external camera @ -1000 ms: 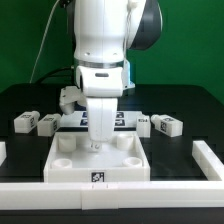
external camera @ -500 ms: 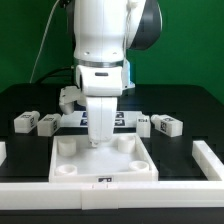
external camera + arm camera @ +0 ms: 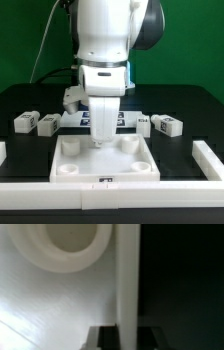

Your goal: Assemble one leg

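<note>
The large white square panel (image 3: 105, 160) with round corner sockets lies on the black table in front of the arm. My gripper (image 3: 102, 143) is down at its rear edge. In the wrist view the panel's edge (image 3: 125, 286) runs between my two dark fingers (image 3: 101, 338), and my gripper (image 3: 125, 335) looks shut on it. A round socket (image 3: 70, 243) shows beside that edge. Two legs (image 3: 25, 121) lie at the exterior view's left. Two more legs (image 3: 166, 125) lie at its right, all apart from the gripper.
The marker board (image 3: 72, 119) lies behind the panel, partly hidden by the arm. A white rail (image 3: 110, 196) runs along the front, with a side piece (image 3: 206, 156) at the exterior view's right. Another small white part (image 3: 69, 97) sits at the exterior view's left edge.
The panel has shifted a little toward the exterior view's right.
</note>
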